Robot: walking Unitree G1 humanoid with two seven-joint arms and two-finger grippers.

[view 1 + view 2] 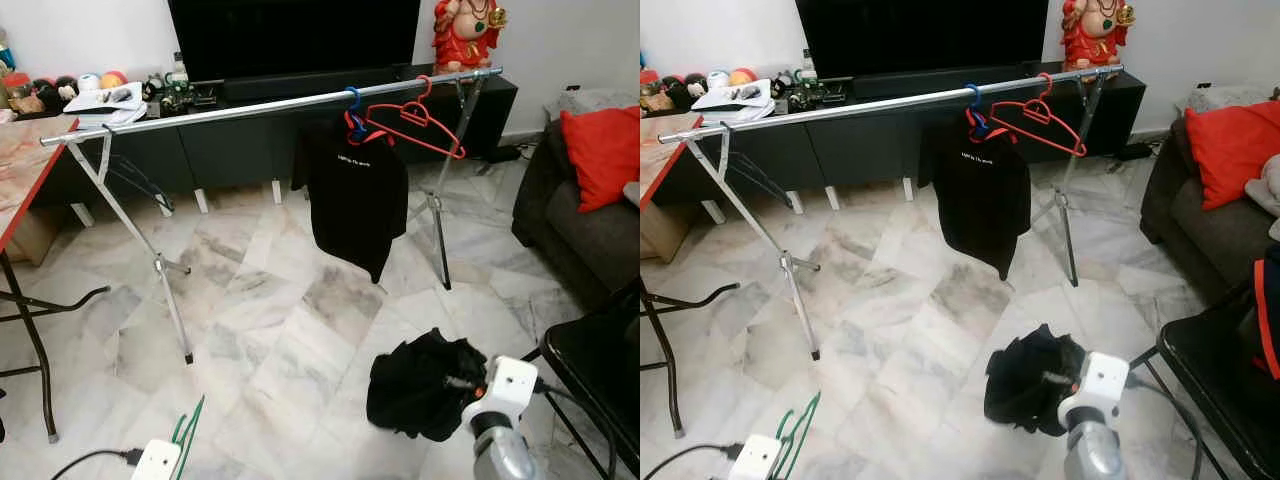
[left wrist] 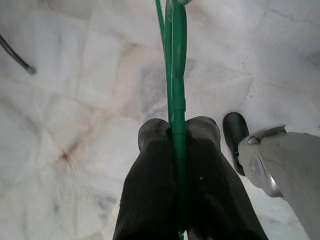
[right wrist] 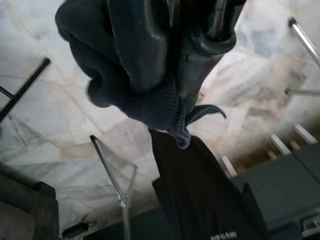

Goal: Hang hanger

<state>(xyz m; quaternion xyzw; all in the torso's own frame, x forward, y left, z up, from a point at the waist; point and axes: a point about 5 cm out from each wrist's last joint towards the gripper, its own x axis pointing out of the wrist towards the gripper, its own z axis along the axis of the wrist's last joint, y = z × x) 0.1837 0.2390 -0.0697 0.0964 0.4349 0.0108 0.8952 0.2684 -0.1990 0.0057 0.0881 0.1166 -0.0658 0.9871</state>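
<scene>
A long metal rail (image 1: 270, 105) crossed the room, carrying a black shirt (image 1: 350, 195) on a blue hanger (image 1: 352, 112) and an empty red hanger (image 1: 415, 125) beside it. Low in the view, the left gripper (image 2: 178, 131) had its fingers (image 2: 150, 170) pinched on a green hanger (image 2: 175, 60), mostly cut off by the frame edge. The right gripper (image 3: 165, 100) clamped a bunched dark garment (image 1: 420, 385) over the marble floor (image 1: 270, 320). A sofa (image 1: 570, 220) with a red cushion (image 1: 605, 150) stood on the right.

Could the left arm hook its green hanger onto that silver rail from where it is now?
Probably not yet. The left gripper holds the green hanger above the floor, and the rail stands well ahead across open marble floor, so the robot would likely step closer.
</scene>
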